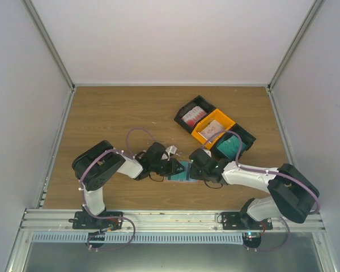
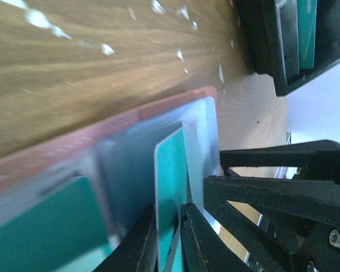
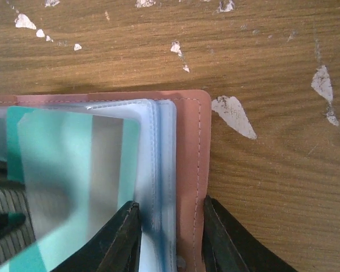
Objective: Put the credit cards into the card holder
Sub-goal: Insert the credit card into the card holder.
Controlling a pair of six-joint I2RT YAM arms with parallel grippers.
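Note:
The salmon-brown card holder lies open on the wooden table between my two grippers, its clear sleeves facing up. My left gripper reaches in from the left. In the left wrist view its jaws are opening around a teal credit card that stands on edge, its far end in a sleeve of the holder. My right gripper comes from the right. Its fingers clamp the holder's edge, with sleeves and cover between them. Another teal card sits inside a sleeve.
Three bins stand in a row at the back right: a black one with red-and-white cards, an orange one and a black one with teal cards. White scraps dot the wood. Side walls enclose the table.

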